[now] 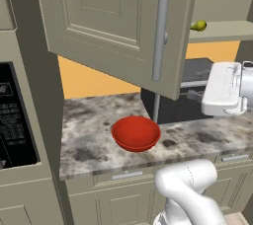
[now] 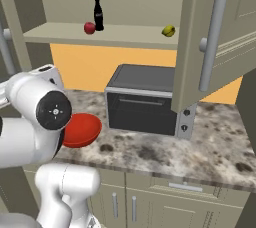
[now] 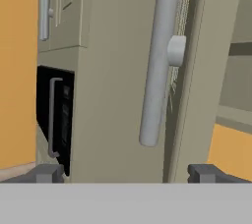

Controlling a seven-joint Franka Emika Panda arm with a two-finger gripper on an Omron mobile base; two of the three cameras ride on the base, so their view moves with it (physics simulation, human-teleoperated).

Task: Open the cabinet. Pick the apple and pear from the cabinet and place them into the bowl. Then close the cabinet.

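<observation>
Cabinet door handle just beyond spread fingers.

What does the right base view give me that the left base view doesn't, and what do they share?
Right base view alone: the apple and a dark cola bottle side by side on the cabinet shelf, plus the toaster oven's full front.

Left base view alone: the left cabinet door's face and a black appliance panel at far left.

Both: the pear on the shelf, the red bowl on the marble counter, and the left door swung open.
</observation>
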